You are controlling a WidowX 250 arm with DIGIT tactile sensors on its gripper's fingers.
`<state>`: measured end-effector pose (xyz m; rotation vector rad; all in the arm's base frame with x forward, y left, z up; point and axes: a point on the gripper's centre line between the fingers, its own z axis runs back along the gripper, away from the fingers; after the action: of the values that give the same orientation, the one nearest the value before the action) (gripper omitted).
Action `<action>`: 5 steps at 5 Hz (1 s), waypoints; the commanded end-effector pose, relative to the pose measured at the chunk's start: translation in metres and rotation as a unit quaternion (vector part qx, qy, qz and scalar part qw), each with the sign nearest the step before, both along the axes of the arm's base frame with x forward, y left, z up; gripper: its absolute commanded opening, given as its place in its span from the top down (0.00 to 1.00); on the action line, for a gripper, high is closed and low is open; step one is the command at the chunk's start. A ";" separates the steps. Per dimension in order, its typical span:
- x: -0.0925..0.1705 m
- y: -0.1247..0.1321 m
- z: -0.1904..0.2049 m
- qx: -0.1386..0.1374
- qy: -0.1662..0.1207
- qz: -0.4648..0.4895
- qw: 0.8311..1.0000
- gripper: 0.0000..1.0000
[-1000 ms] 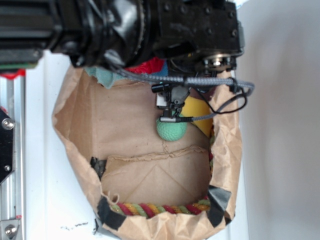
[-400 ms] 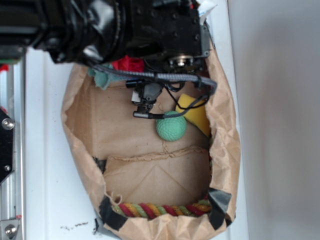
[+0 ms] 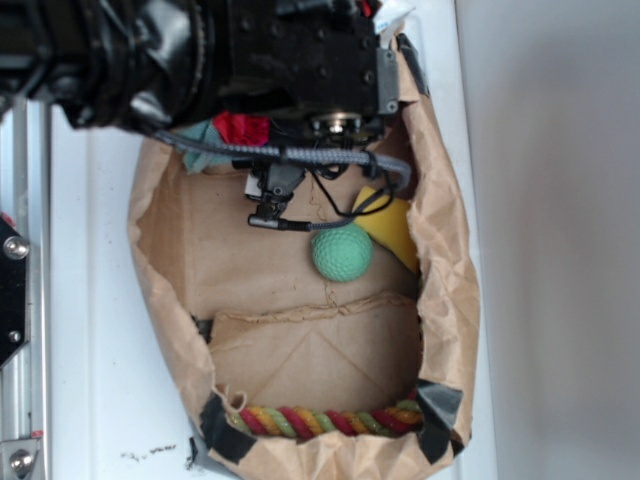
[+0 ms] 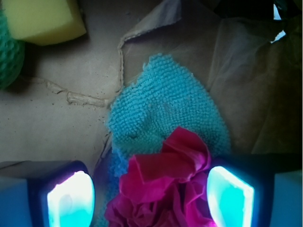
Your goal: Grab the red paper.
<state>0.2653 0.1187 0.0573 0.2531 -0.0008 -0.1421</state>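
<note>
Wrist view, nearest first: the gripper [image 4: 150, 194] has its jaws spread wide, one pad [image 4: 71, 198] at 8 o'clock, the other at 4 o'clock. The red paper [image 4: 163, 189] sits in the gap at 6 o'clock, closer to the right-of-frame pad. I cannot tell whether that pad touches it; the other is clearly apart. Nothing is gripped.

The paper lies on the teal cloth [image 4: 165, 109], which spreads toward 12 o'clock across the bag [image 4: 71, 66] floor. Beyond, at 10 o'clock, a yellow sponge [image 4: 42, 19], and the green ball [image 4: 9, 56] at the 9 o'clock edge.

Exterior view: the arm covers the bag's 12 o'clock end; only a sliver of red paper [image 3: 240, 127] shows under it, at about 11 o'clock. A rope [image 3: 320, 418] lies along the bag's 6 o'clock end, well apart.

My judgement on progress: approach and alignment look done, the paper bracketed. Remaining: close on the wad, without pinching cloth underneath, then lift.
</note>
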 end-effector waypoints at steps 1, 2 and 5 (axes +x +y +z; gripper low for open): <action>0.011 0.029 0.014 0.060 -0.030 0.049 0.996 0.00; 0.014 0.030 0.004 0.067 -0.026 0.056 0.996 0.00; 0.022 0.029 0.003 0.050 -0.037 0.095 0.993 1.00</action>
<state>0.2815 0.1368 0.0481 0.3341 -0.0058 0.0203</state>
